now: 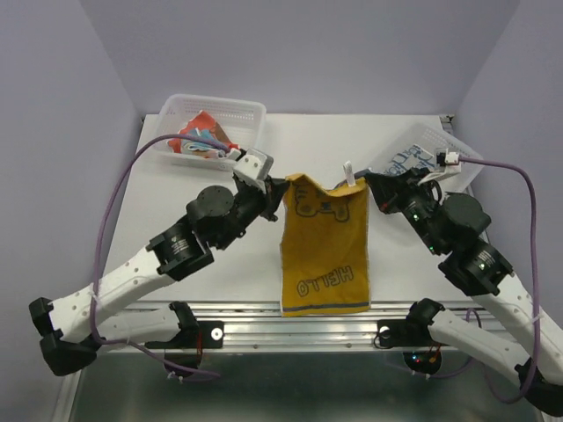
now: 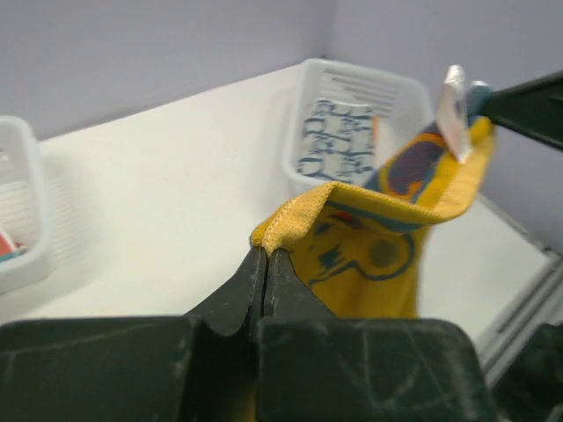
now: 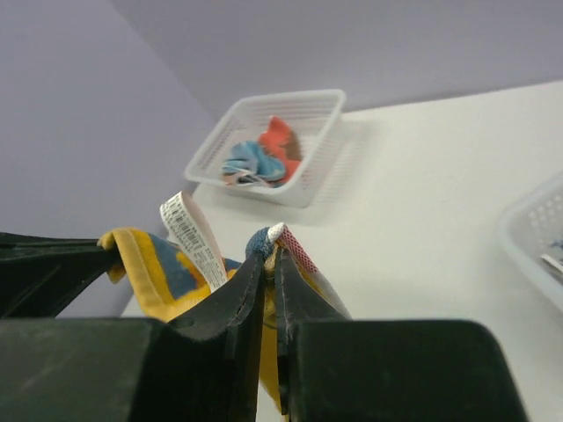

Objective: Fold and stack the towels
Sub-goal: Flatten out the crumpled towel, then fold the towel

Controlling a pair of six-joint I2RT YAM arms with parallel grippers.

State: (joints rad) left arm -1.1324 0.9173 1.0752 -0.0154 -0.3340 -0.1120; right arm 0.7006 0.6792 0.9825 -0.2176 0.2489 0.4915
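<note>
- Only the top camera showed the whole yellow bear towel (image 1: 324,255). It hung flat between the two arms over the middle of the table, with lettering near its lower hem.
- The left gripper (image 1: 280,183) had the towel's top left corner and the right gripper (image 1: 365,182) its top right corner. Each wrist view showed its own jaws pressed together on the hem with no gap.
- The left wrist view and the top view showed the white-and-blue printed towel (image 2: 334,141). It lay in the right basket (image 2: 378,83), beyond the stretched top hem.
- The right wrist view gave the clearest look into the left basket (image 3: 312,119). A red-orange towel (image 3: 280,141) and a light blue towel (image 3: 249,163) lay crumpled together there, touching.
- A white care label (image 3: 192,237) stood up from the top hem, just beside the right gripper.
- In the top view the towel's lower hem reached the metal rail (image 1: 264,330) at the table's near edge. Whether the hem touched the surface could not be told.
- Bare table (image 1: 396,264) lay open on both sides of the hanging towel and behind it, as far as the baskets at the two far corners.
- The table was white and the walls (image 1: 308,53) around it pale lavender.
</note>
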